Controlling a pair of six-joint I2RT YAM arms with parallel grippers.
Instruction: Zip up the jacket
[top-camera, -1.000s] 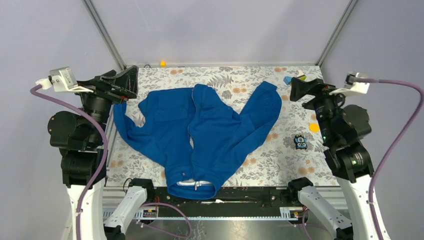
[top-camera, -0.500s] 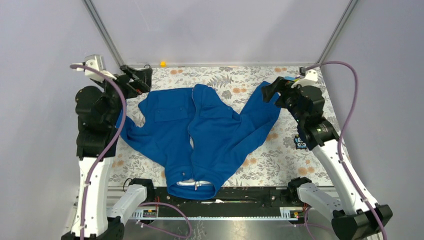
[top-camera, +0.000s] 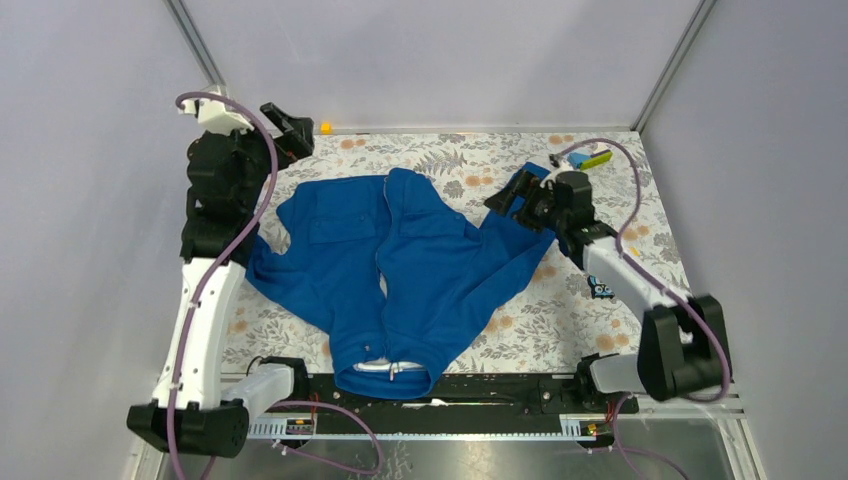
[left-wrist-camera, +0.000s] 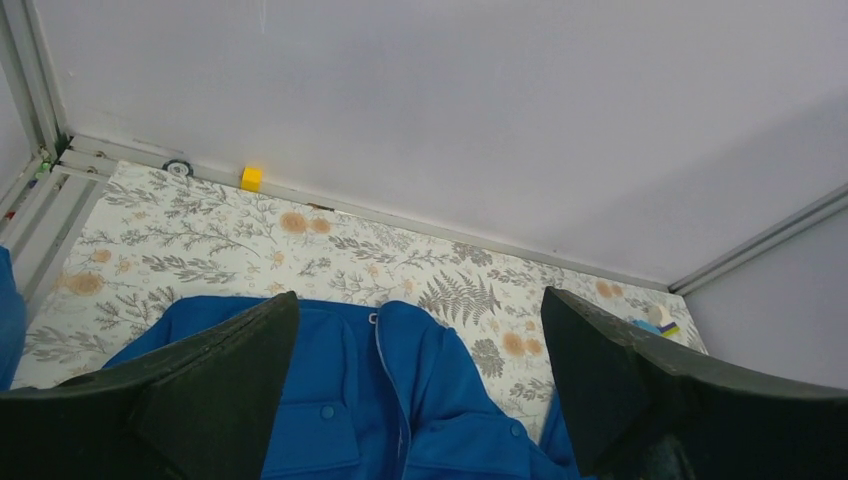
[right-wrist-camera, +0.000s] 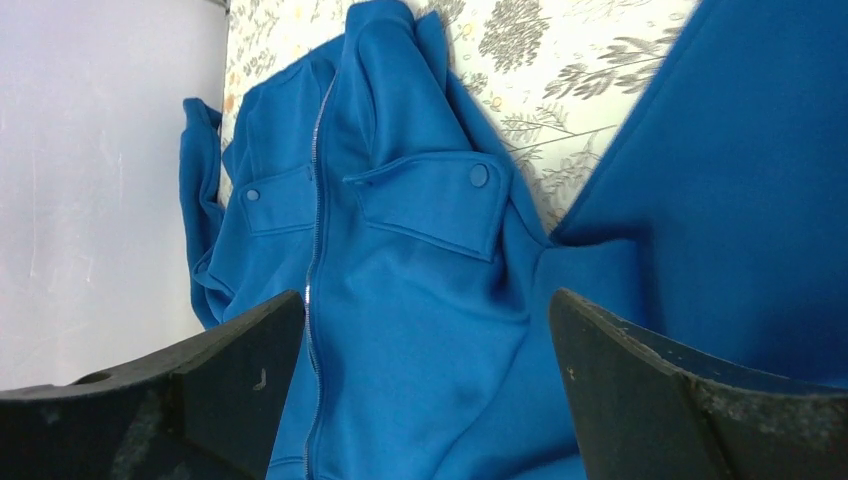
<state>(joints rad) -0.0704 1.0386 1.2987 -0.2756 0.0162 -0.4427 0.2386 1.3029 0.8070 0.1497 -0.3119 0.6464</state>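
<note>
Right wrist view: the right gripper (right-wrist-camera: 425, 300) has its jaws spread wide w/ nothing between them, low over the jacket (right-wrist-camera: 400, 340) and looking across its front. Past the fingertips (right-wrist-camera: 250, 350) we see the zip (right-wrist-camera: 314, 230) running down the middle, a flap pocket (right-wrist-camera: 430, 200) each side, and a sleeve (right-wrist-camera: 740, 200) filling the right of frame. We can't spot the slider, so we can't tell how much of the zip is closed.

From the top cam, the left gripper (top-camera: 290, 125) is also wide open and empty, held high over the far-left corner of the table (top-camera: 560, 320), well apart from the jacket; its own cam shows mostly back wall (left-wrist-camera: 450, 120) plus the hem (left-wrist-camera: 340, 330). The jacket lies flat mid-table, hem to the far side, white-lined collar (top-camera: 385, 367) at the near edge, sleeves splayed both ways.

Our read: nothing gripped yet, approach phase. Risks: the right gripper sits above the sleeve, so a straight drop prob. pinches sleeve fabric, not the pull. Nothing pins the jacket, so tugging the slider w/ one arm would likely drag the whole garment vs. closing teeth; the left gripper is too far off to brace it. Folds near the collar may hide the pull, and the collar could slip off the table lip.
</note>
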